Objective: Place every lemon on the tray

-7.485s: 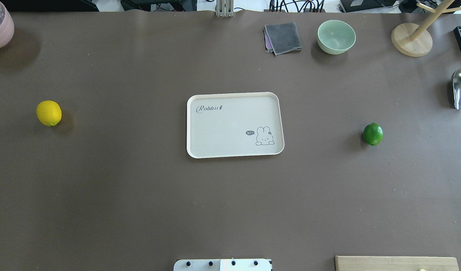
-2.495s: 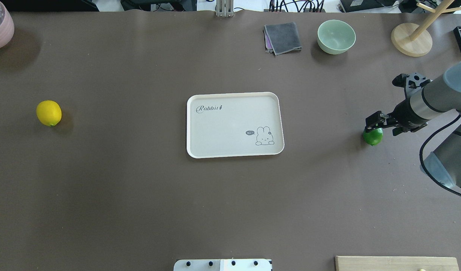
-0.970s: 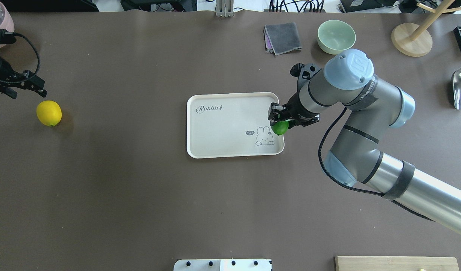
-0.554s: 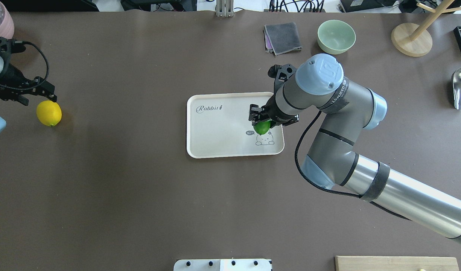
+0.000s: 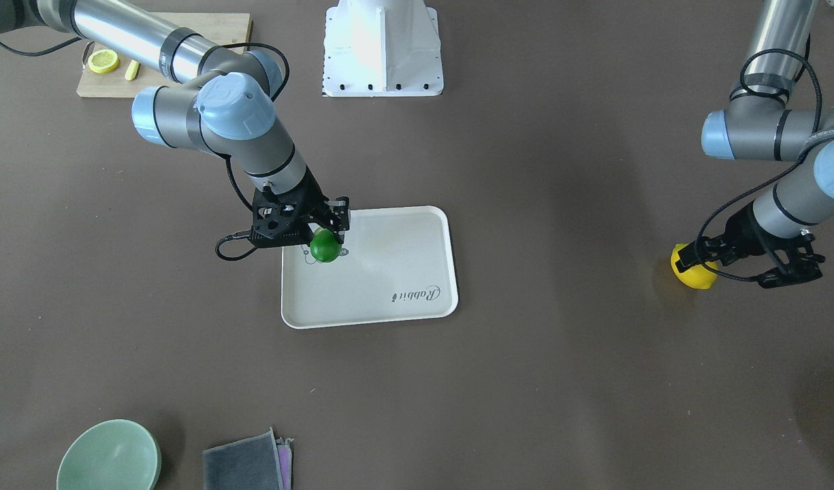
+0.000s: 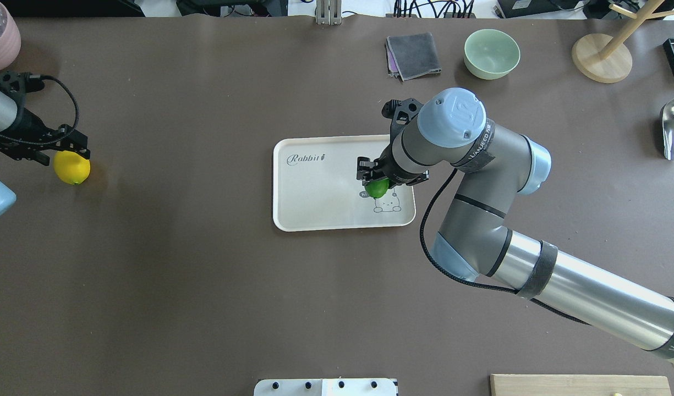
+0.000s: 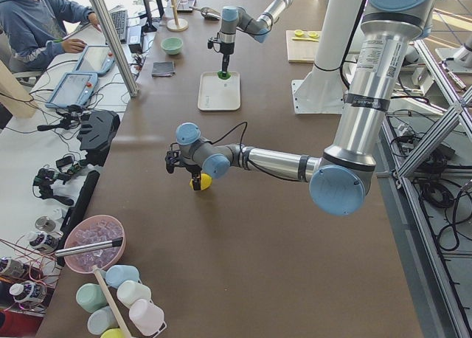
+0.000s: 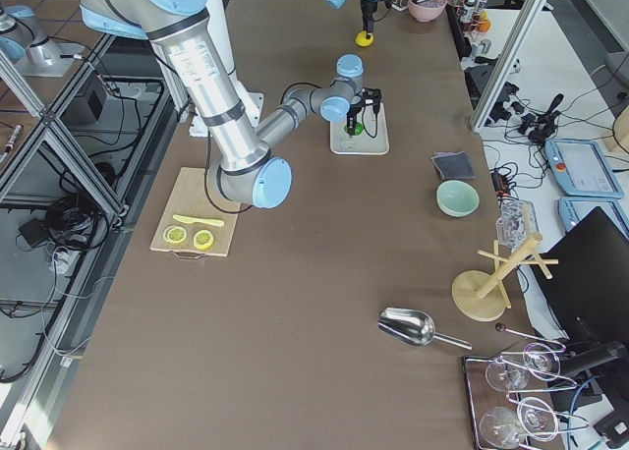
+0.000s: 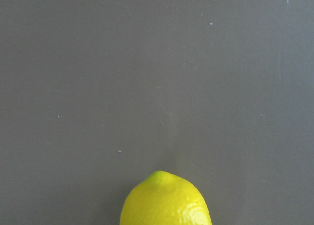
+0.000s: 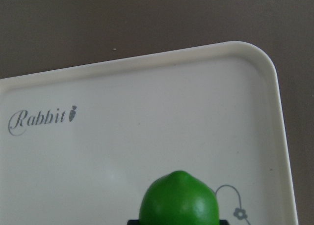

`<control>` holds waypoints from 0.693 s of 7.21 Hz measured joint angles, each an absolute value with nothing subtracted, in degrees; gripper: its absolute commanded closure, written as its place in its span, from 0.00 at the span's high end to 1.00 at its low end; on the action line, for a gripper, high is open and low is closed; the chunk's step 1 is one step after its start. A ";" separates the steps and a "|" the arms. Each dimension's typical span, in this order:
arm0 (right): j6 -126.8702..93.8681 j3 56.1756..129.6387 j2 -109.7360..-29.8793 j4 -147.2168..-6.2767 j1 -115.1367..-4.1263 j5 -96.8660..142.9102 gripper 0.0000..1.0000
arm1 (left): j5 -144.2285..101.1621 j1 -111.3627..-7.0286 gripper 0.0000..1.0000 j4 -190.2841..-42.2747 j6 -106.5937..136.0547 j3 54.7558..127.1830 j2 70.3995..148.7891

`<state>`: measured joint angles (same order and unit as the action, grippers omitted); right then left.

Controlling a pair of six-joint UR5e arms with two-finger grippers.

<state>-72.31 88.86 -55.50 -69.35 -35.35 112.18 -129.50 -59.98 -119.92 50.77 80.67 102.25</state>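
The brown worktop (image 6: pixel 204 302) carries the off-white "Rabbit" tray (image 6: pixel 314 212) at its middle, well apart from every edge. The right arm (image 6: pixel 535 275) reaches in over the tray's right half. There the green lemon (image 6: pixel 377 189) sits pinched in the right claw (image 6: pixel 376 186), over the rabbit drawing and inside the rim; whether the fruit touches the tray floor cannot be told. The yellow lemon (image 6: pixel 72 170) lies on the bare worktop well in from its left edge, well apart from the tray. The left claw (image 6: pixel 70 155) hangs right over the yellow lemon's top, and its fingers are spread.
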 measured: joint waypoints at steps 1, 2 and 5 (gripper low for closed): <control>-72.58 88.70 -55.42 -69.42 -35.33 111.55 1.00 | -128.52 -59.22 0.60 -121.47 51.39 79.83 102.15; -72.73 88.67 -55.35 -69.58 -35.33 111.15 1.00 | -127.68 -58.79 0.20 -122.40 51.79 79.49 101.98; -72.69 89.28 -55.36 -69.75 -36.27 111.40 1.00 | -127.95 -58.39 0.00 -122.84 56.80 81.90 102.76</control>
